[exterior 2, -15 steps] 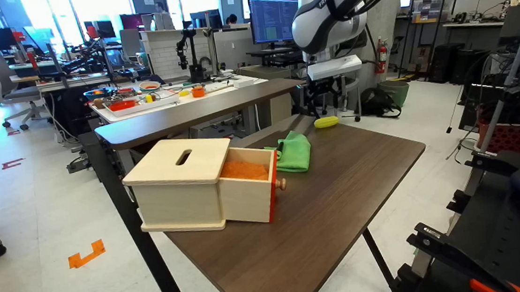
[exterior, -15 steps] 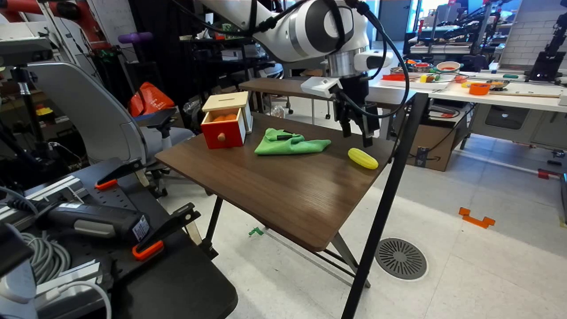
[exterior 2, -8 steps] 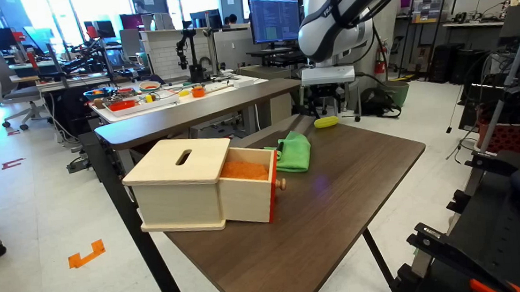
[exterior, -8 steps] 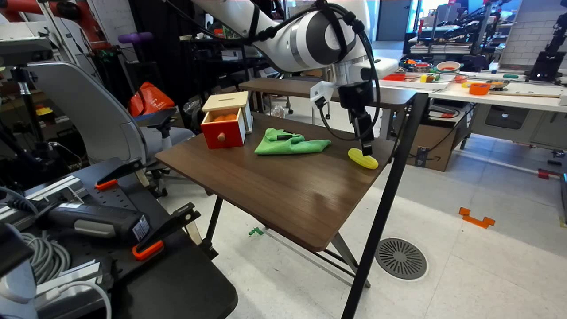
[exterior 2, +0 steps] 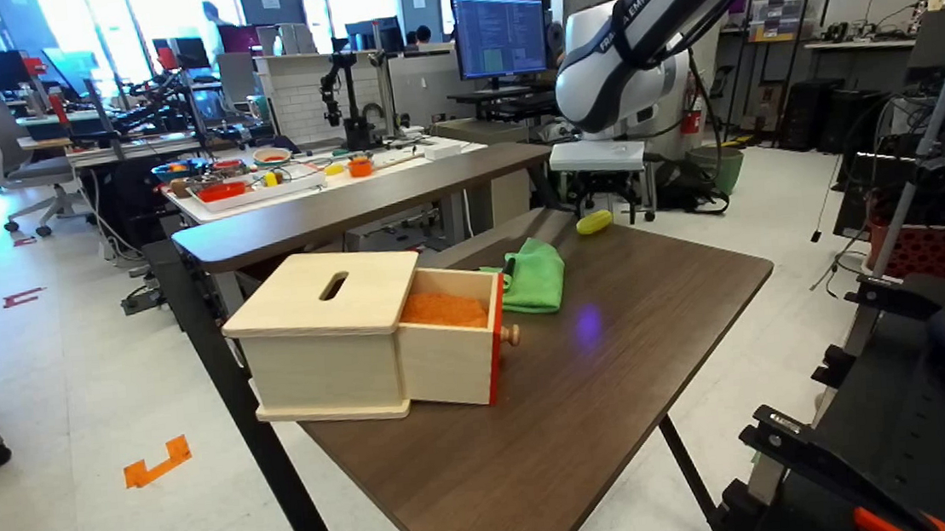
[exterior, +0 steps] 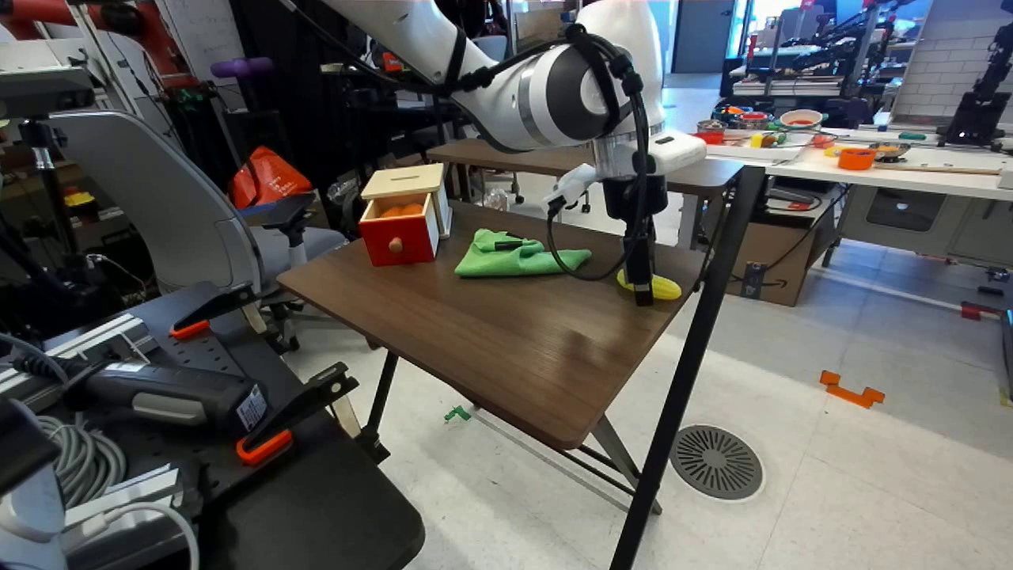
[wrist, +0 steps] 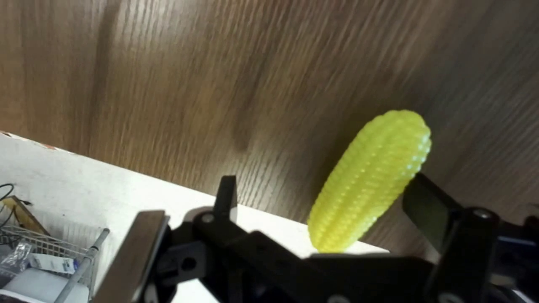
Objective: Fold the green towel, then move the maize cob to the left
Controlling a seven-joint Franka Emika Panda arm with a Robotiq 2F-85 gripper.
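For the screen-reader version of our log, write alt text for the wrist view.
A bumpy yellow maize cob lies slantwise on a brown wood-grain tabletop, between the jaws of the open black gripper and close to its finger at picture right; whether they touch is unclear. Past the tabletop's edge, at lower left, is pale floor.

The table (exterior 2: 571, 411) is brown with darker grain. On it, the cob (wrist: 369, 181) is yellow, patterned in bumpy rows; the towel (exterior: 506, 262) is lime green; the box (exterior 2: 327, 368) is pale tan, its drawer front (exterior: 413, 241) red. Over the table, the gripper (wrist: 322, 185) is black, the arm (exterior: 506, 103) white and dark grey.
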